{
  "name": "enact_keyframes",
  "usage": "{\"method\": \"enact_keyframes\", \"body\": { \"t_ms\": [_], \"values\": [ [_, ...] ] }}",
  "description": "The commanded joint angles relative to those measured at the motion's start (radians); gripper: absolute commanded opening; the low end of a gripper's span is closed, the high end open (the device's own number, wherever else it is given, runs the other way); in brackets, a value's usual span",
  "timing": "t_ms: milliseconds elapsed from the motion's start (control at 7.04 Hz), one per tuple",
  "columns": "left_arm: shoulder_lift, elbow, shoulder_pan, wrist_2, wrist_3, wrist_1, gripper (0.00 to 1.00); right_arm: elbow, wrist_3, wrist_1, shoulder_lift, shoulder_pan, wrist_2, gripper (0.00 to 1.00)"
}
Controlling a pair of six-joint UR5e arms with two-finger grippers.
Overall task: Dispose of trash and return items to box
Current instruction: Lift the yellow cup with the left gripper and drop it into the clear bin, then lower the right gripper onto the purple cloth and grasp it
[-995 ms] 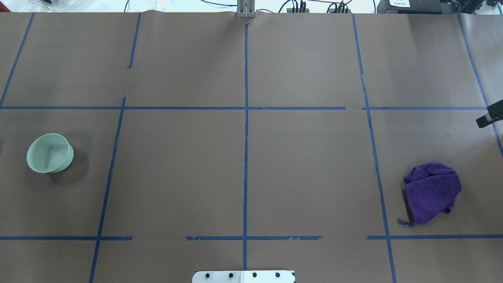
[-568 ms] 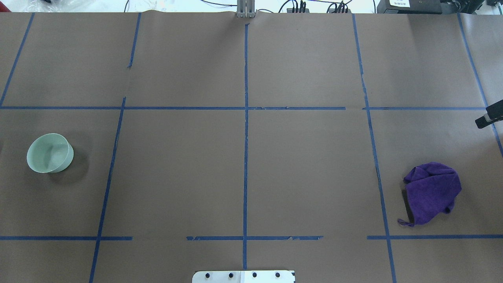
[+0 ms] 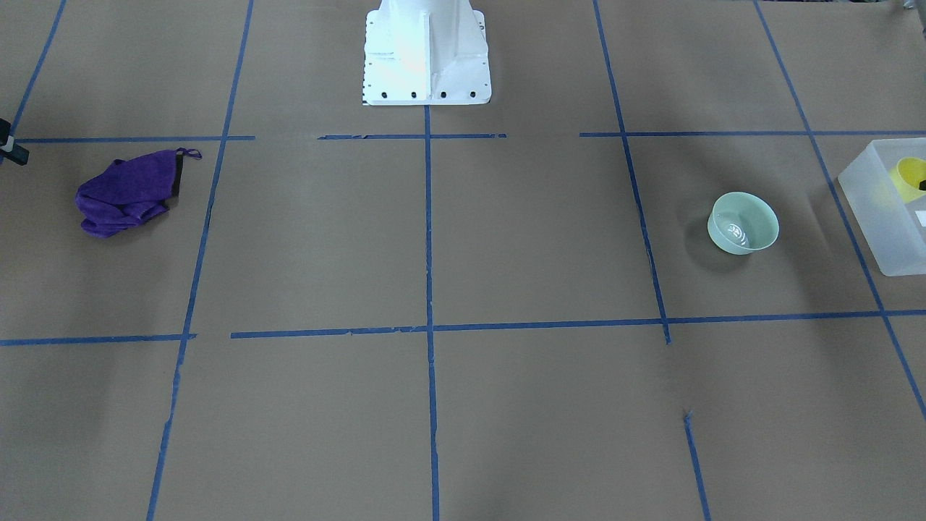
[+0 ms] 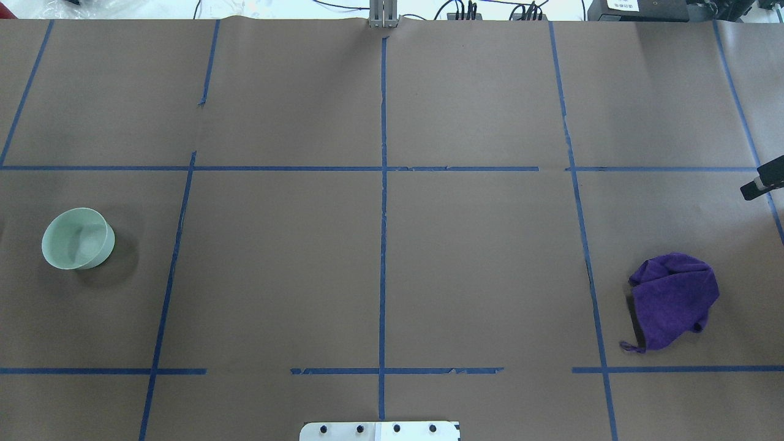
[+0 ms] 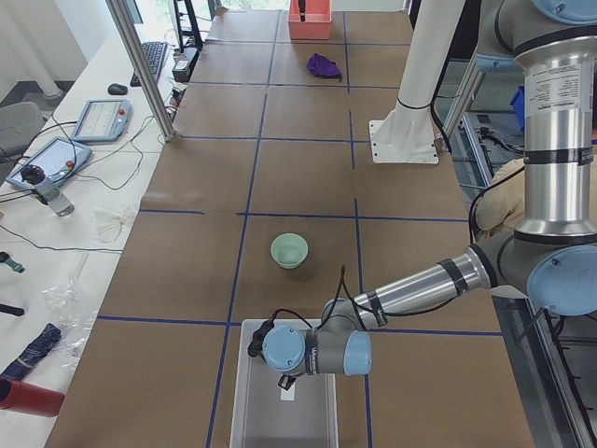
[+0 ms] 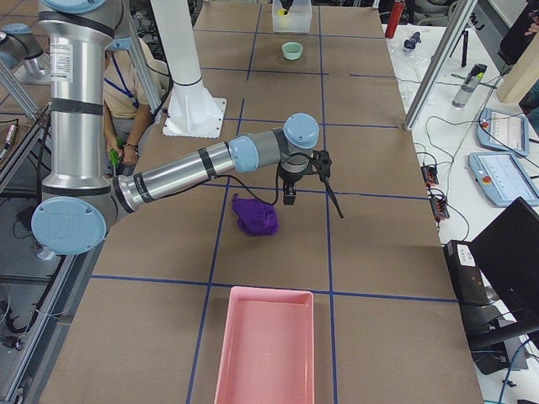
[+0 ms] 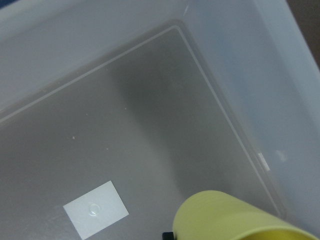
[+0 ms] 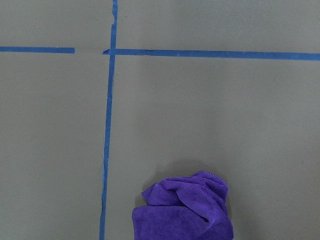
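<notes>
Exterior front-facing: the yellow cup [image 3: 906, 176] is inside the box [image 3: 872, 206] at the table's end on the robot's left, close to one wall, with a white label [image 7: 95, 209] on the floor nearby. The left gripper [image 5: 285, 380] hangs over the box right at the cup; can't tell if its fingers pinch it. The right gripper [image 6: 315, 208] hovers just beside the purple cloth [image 6: 255, 216], fingers spread, holding nothing.

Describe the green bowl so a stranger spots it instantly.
Find the frosted white box at the robot's left. Just beside it stands a pale green bowl, upright; unlike the yellow cup, it's outside the box.
</notes>
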Motion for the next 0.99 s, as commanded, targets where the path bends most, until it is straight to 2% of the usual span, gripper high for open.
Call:
{"method": "enact_keyframes", "body": {
  "t_ms": [0,284,568,710,852],
  "values": [
    [0.001,-0.017,0.002,0.006,-0.003,-0.032,1.0,-0.001,0.0,0.0,0.0,0.0,0.0,1.0],
    [0.008,-0.117,-0.004,0.019,-0.026,-0.025,1.0,0.002,0.0,0.0,0.0,0.0,0.0,1.0],
    [0.031,-0.28,-0.097,0.152,-0.03,0.021,1.0,0.002,0.001,0.0,0.0,-0.009,0.0,1.0],
    [0.034,-0.378,-0.101,0.153,-0.056,0.117,1.0,0.008,0.012,0.002,0.003,-0.044,0.0,1.0],
    [0.03,-0.474,-0.101,0.153,-0.119,0.214,1.0,0.029,0.129,0.087,0.005,-0.096,-0.038,1.0]
  ]
}}
